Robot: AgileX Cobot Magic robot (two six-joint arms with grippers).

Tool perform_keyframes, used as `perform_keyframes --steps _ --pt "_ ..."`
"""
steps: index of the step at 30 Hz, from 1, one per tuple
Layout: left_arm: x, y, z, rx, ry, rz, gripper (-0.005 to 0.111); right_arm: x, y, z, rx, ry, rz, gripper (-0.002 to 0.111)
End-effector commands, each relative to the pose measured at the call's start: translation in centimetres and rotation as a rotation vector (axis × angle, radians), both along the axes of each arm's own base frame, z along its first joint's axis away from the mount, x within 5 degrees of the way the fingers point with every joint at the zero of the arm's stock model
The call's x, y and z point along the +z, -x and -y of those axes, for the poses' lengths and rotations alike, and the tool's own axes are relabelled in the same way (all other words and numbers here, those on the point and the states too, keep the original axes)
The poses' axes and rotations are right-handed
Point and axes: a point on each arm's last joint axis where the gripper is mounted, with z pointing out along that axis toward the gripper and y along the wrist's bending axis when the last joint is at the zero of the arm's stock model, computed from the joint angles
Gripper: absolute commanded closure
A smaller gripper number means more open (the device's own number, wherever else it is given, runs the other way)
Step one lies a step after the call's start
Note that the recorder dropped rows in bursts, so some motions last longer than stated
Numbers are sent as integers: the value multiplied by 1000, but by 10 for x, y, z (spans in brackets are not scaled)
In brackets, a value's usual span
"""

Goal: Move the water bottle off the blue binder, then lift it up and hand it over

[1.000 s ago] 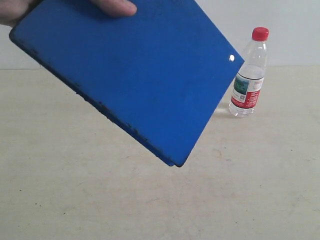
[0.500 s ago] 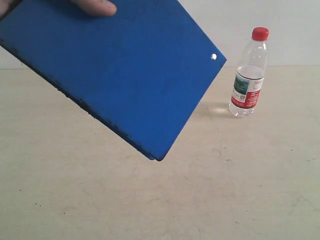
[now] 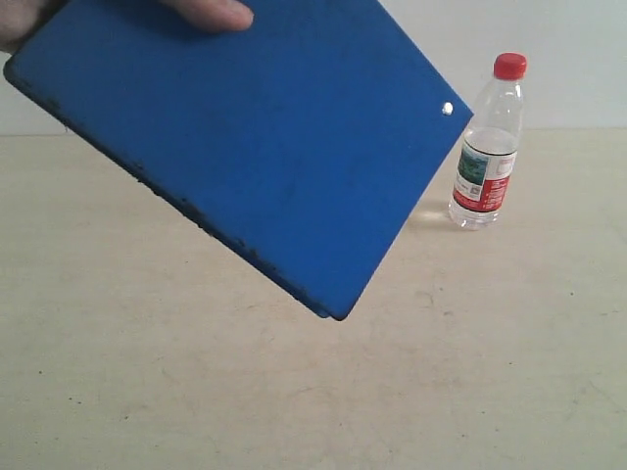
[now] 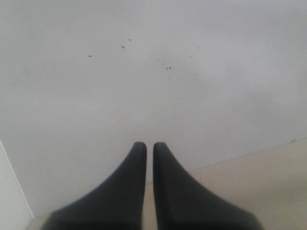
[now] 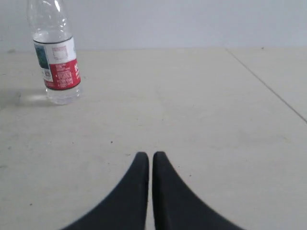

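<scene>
**Binder drifts back toward the bottle**

Half a second earlier the blue binder (image 3: 265,147) hung clear of the water bottle (image 3: 487,147). Now it has shifted toward it, and its riveted corner just meets the bottle's outline in the exterior view. A person's hand (image 3: 208,12) grips the binder's far edge and holds it in the air, tilted. Its long axis slants down toward the bottle's side, with one corner aimed at the table (image 3: 490,392). The bottle stands upright on the table, cap up. The left gripper (image 4: 149,145) and the right gripper (image 5: 151,155) are both pressed closed on nothing, the right one well apart from the bottle.
</scene>
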Motion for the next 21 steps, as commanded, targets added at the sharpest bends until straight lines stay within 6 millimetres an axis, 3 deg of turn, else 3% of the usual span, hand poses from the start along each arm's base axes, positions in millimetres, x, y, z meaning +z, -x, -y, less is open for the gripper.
perform_keyframes --steps 1,13,21 --pt "-1 0 0 -1 11 3 102 -3 0 1 -12 -153 31 108" --pt "-1 0 0 -1 11 3 102 1 -1 -11 172 -254 63 108" --pt "-1 0 0 -4 11 0 102 -6 1 -15 223 -261 -26 108"
